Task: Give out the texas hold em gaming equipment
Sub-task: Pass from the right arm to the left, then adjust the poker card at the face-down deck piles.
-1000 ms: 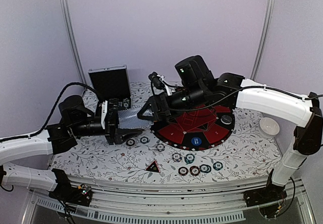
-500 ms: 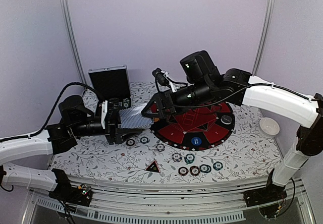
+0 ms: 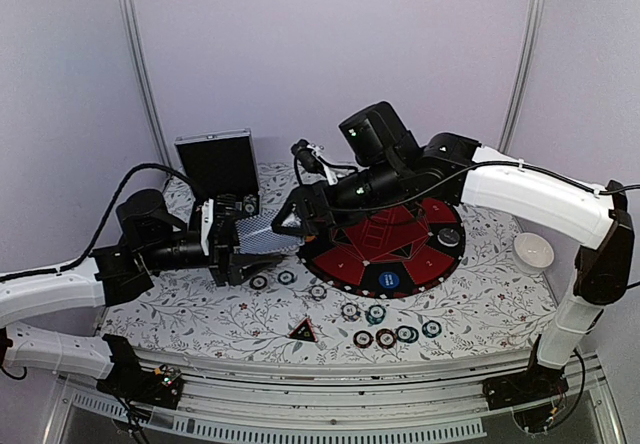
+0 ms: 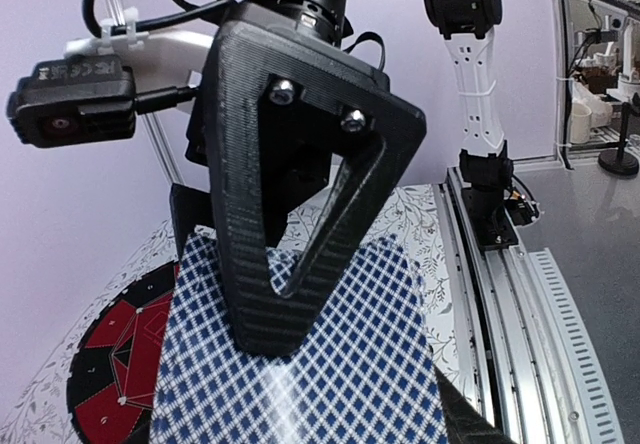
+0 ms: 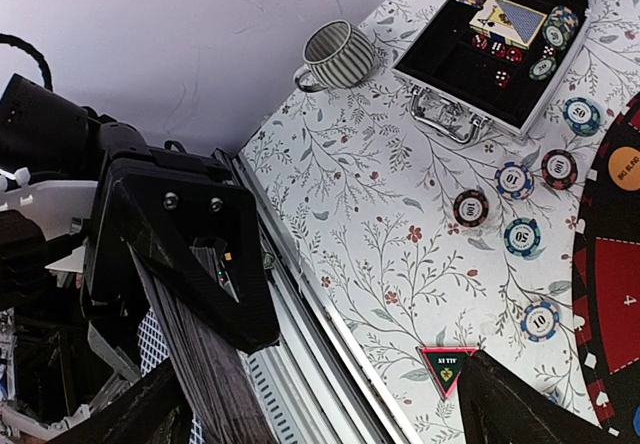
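R pincer (image 3: 285, 222) back left, over cards (image 3: 257, 231) in L pincer (image 3: 236, 238).

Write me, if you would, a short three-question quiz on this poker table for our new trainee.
1. True or false: the red-black triangle lies on the flowered cloth, off the round mat.
2. The left gripper is closed on: A) a teal chip, B) a stack of playing cards, C) a striped mug.
3. Is the lid of the black case up or down?
Key: 1 true. 2 B. 3 up.
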You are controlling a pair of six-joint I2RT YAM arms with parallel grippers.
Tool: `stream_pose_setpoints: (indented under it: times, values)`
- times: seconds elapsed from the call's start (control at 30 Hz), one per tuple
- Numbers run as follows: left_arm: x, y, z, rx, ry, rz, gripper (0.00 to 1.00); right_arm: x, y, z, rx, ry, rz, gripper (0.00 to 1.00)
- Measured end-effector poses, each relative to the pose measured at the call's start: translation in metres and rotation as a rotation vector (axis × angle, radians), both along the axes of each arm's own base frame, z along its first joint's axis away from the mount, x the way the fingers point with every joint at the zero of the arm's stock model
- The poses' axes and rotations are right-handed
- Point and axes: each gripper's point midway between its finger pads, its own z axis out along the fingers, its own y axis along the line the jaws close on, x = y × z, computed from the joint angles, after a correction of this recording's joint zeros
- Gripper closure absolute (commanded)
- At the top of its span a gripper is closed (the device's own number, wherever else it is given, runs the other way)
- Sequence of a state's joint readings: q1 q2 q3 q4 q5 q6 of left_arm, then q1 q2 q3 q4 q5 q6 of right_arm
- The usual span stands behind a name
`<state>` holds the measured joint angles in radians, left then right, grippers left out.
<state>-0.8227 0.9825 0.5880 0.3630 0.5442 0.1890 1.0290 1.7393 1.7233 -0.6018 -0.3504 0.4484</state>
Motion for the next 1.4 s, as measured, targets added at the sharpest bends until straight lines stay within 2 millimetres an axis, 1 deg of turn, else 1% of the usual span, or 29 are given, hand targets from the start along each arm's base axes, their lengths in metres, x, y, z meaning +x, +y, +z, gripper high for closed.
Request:
stream_pose_setpoints:
  times: [0.17, 0.47, 0.57, 0.67, 0.8, 0.87, 0.97, 1.1, 1.17, 1.23, 1.33, 1.4]
  values:
    - [0.001, 0.001, -0.006, 0.010, 0.010, 0.008, 0.44, 0.004, -0.007, -0.006, -0.044, -0.014, -0.033, 0.07]
    - [0.002, 0.001, -0.007, 0.011, 0.010, 0.011, 0.45, 0.006, -0.021, 0.000, -0.076, -0.042, -0.071, 0.08]
    - [0.002, 0.001, -0.007, 0.012, 0.011, 0.010, 0.45, 0.005, -0.021, 0.000, -0.076, -0.043, -0.068, 0.09]
    - [0.002, 0.000, -0.009, 0.015, 0.014, 0.010, 0.45, 0.001, -0.019, 0.001, -0.063, -0.030, -0.041, 0.10]
    - [0.002, 0.000, -0.009, 0.015, 0.014, 0.010, 0.45, -0.008, -0.013, 0.009, -0.019, -0.012, 0.012, 0.10]
    - [0.002, 0.000, -0.009, 0.015, 0.014, 0.010, 0.45, -0.010, -0.012, 0.013, -0.004, -0.014, 0.020, 0.13]
    - [0.002, 0.000, -0.008, 0.014, 0.013, 0.010, 0.45, -0.010, -0.014, 0.024, 0.022, -0.028, 0.018, 0.23]
    - [0.002, 0.000, -0.008, 0.013, 0.013, 0.010, 0.45, -0.011, -0.022, 0.040, 0.057, -0.047, 0.004, 0.43]
    - [0.002, 0.000, -0.008, 0.013, 0.012, 0.010, 0.45, -0.014, -0.029, 0.045, 0.070, -0.049, -0.003, 0.52]
    - [0.002, 0.000, -0.008, 0.013, 0.012, 0.010, 0.44, -0.018, -0.035, 0.047, 0.076, -0.043, -0.011, 0.60]
    - [0.002, 0.000, -0.008, 0.013, 0.012, 0.010, 0.45, -0.022, -0.041, 0.043, 0.071, -0.021, -0.018, 0.73]
    - [0.002, 0.000, -0.008, 0.013, 0.012, 0.010, 0.45, -0.023, -0.042, 0.038, 0.065, -0.006, -0.019, 0.75]
